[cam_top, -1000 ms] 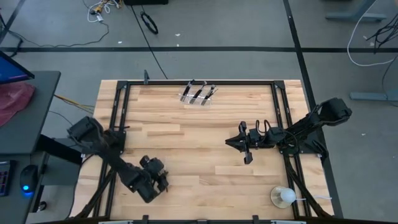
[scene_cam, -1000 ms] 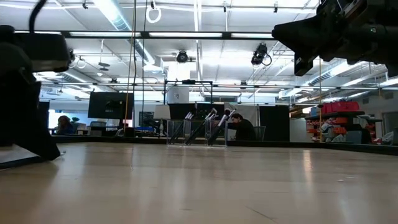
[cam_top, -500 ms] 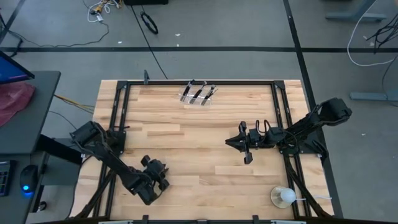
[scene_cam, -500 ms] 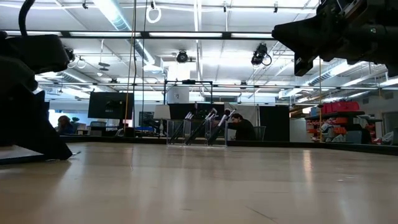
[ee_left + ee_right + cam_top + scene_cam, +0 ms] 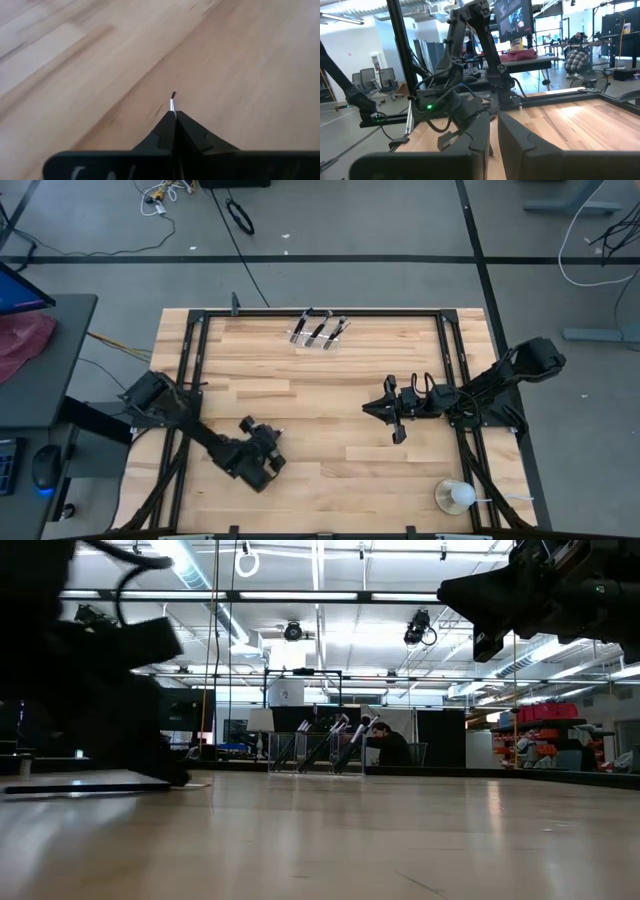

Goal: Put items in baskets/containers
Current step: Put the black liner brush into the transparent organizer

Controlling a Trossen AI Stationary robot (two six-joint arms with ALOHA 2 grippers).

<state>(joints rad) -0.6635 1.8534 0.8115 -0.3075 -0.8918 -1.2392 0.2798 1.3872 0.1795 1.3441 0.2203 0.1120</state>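
- Since the earlier frame the left pincer (image 5: 272, 461) has shifted only a little within the near-left part of the table, and its fingers have gone from wide apart to clenched; the right arm has not shifted at all.
- The left wrist view shows what it clenched on: the two dark fingers meet, and a makeup brush (image 5: 172, 102) pokes out from between them, a silver ferrule and a small dark tip, held just above bare wood.
- So the step in hand looks like the pick-up of one more brush, with the grasp just made and the carry not yet begun.
- The clear holder (image 5: 320, 335) stands at the far edge of the table, near the middle, well apart from the left pincer. At least three brushes lean in it already, their dark handles slanting the same way; the low view shows them in the clear holder (image 5: 318, 752) too.
- The right pincer (image 5: 378, 409) hangs over the right half of the table, fingers nearly shut with a thin gap showing in its own wrist view and nothing between them; it waits.
- The next move, as I judge it, calls for a lift clear of the wood, a long reach to the far edge, and turning the brush so its handle drops into the holder without knocking the ones leaning there.
- How much of the brush is held behind the fingers cannot be seen, so how it will hang once lifted is hard to judge.
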